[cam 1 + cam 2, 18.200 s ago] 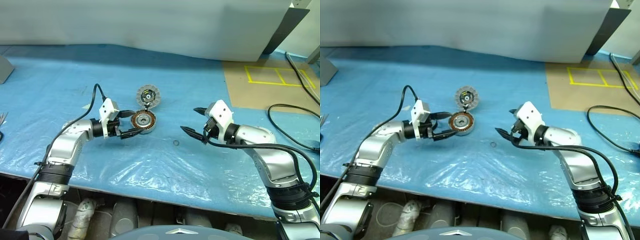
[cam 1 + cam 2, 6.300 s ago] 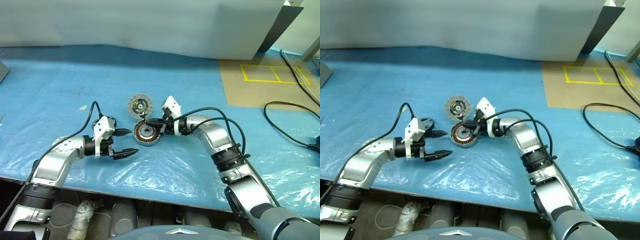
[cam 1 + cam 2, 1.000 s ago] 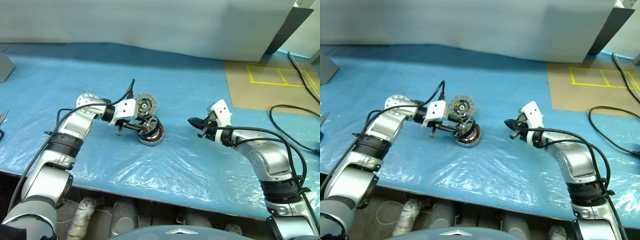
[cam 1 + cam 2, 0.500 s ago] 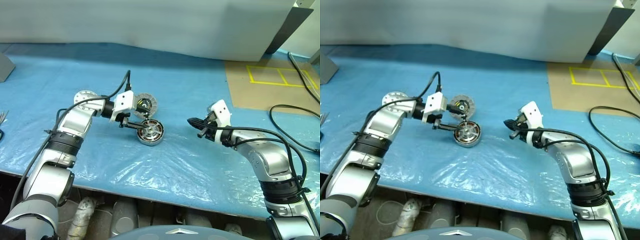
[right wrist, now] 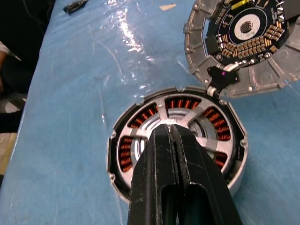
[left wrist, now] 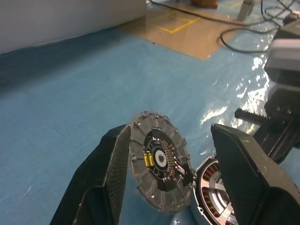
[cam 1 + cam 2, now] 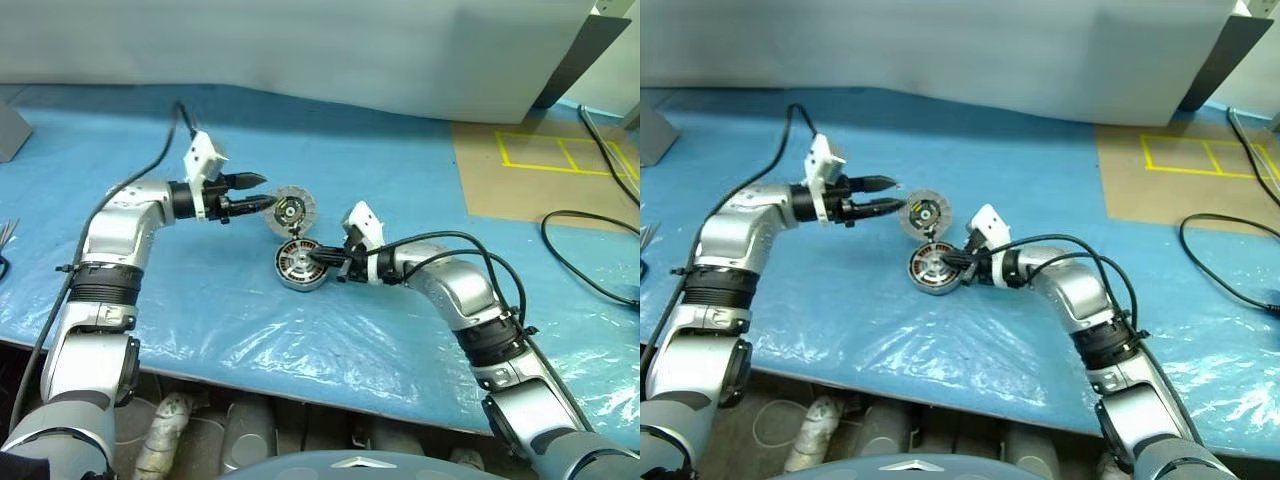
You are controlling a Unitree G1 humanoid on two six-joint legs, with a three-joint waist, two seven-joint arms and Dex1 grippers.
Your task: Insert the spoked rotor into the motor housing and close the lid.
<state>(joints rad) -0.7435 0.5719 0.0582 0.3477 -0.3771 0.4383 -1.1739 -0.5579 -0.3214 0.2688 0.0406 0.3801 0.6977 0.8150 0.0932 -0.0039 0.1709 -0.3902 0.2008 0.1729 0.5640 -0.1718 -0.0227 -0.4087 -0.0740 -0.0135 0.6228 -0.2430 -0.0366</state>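
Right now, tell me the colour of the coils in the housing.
Copper-orange coils in the silver-rimmed housing; clearest in the right wrist view.

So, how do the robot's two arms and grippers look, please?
Both arms are silver metal segments with black joint rings. Each wrist carries a white block-shaped housing, and a black cable loops from it back along the arm. The left gripper and the right gripper each have two black, tapered, pointed fingers. No markings are readable on them.

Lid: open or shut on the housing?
Open. The lid stands tipped up beside the housing, its circuit side showing; the coils and spoked rotor lie uncovered.
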